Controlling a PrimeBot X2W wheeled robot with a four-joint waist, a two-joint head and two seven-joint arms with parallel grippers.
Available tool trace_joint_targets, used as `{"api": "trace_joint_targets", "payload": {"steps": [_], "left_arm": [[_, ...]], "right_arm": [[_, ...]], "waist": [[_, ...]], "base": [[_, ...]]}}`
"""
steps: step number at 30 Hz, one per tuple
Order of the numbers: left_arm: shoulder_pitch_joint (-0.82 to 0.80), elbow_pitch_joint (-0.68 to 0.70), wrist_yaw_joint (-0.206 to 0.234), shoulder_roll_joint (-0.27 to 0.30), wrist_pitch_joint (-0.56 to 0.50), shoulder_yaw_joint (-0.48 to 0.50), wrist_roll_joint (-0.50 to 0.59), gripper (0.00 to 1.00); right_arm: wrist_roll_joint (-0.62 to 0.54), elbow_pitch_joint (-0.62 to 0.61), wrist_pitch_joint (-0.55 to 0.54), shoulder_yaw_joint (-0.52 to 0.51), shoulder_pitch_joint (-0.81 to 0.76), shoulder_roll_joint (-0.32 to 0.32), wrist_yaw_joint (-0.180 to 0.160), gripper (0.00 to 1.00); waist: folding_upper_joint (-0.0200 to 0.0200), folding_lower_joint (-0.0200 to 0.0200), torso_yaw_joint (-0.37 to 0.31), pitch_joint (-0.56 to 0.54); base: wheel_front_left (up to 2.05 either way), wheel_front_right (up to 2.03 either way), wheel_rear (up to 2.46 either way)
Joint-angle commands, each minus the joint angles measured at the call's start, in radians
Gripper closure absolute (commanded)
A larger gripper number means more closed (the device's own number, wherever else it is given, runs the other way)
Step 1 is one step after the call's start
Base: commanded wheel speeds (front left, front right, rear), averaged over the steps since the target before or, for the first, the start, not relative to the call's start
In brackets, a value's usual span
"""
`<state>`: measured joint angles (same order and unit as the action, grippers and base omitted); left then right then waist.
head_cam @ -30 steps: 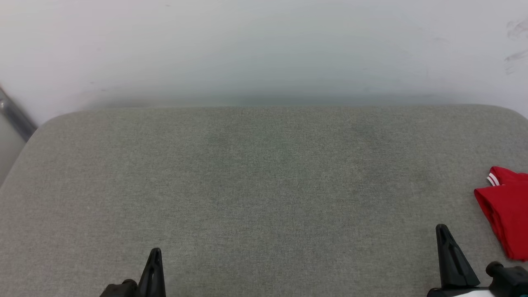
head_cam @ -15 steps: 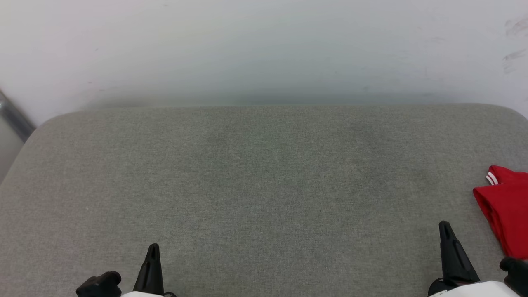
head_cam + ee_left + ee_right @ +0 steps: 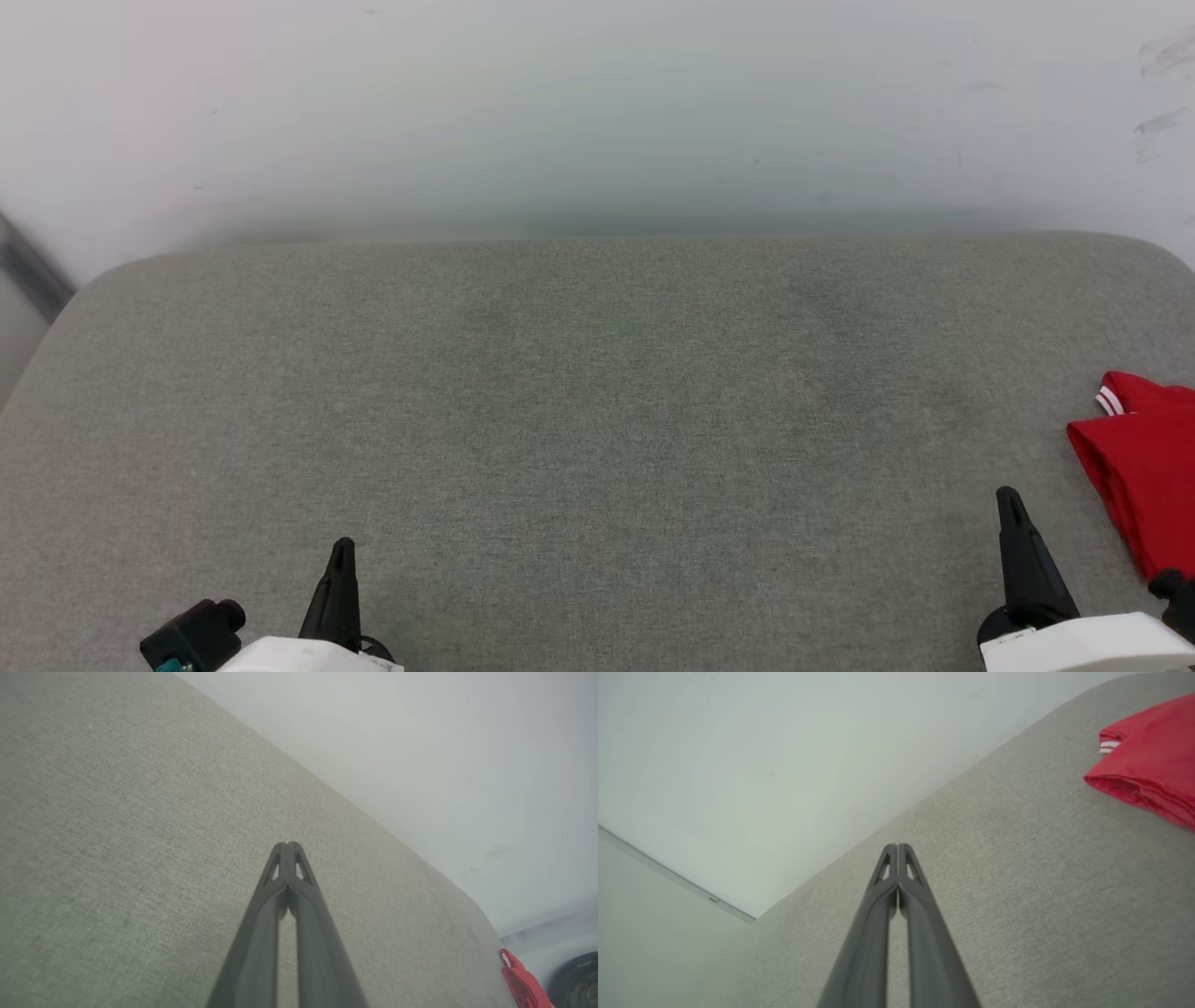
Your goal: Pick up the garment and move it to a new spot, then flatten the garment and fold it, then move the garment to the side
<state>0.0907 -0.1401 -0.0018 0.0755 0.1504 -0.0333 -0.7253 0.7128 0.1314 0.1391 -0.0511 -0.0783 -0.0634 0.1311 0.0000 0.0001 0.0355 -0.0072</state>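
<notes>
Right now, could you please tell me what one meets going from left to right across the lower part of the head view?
The left gripper, shut → the right gripper, shut → the red garment, lying on the grey padded surface at the right edge of the picture.

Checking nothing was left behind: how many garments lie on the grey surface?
1. The garment lies at the right edge of the grey surface, partly out of frame; others may be hidden.

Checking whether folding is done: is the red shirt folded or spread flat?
Folded, as far as shows: the garment lies in stacked layers with a rounded doubled edge; part runs out of frame.
</notes>
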Motion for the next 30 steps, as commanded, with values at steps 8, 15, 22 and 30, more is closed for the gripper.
{"api": "trace_joint_targets", "payload": {"steps": [8,15,22,30], "left_arm": [[-0.049,-0.005,-0.022,0.007,-0.031,0.013,-0.140,1.00],[-0.066,-0.015,-0.036,0.009,-0.052,0.022,-0.233,1.00],[-0.082,-0.026,-0.046,0.010,-0.073,0.030,-0.318,1.00],[-0.100,-0.037,-0.060,0.010,-0.095,0.040,-0.409,1.00]], "right_arm": [[0.140,0.006,-0.030,-0.003,0.054,-0.012,0.000,1.00],[0.232,0.017,-0.052,-0.005,0.070,-0.013,0.000,1.00],[0.317,0.029,-0.073,-0.008,0.085,-0.013,0.000,1.00],[0.408,0.042,-0.098,-0.011,0.100,-0.014,0.000,1.00]], "waist": [[0.0000,-0.0001,-0.003,0.001],[0.0000,-0.0001,-0.006,0.002],[0.0000,-0.0001,-0.009,0.003],[0.0000,-0.0001,-0.012,0.003]], "base": [[0.00,0.00,0.00],[0.00,0.00,0.00],[0.00,0.00,0.00],[0.00,0.00,0.00]]}}
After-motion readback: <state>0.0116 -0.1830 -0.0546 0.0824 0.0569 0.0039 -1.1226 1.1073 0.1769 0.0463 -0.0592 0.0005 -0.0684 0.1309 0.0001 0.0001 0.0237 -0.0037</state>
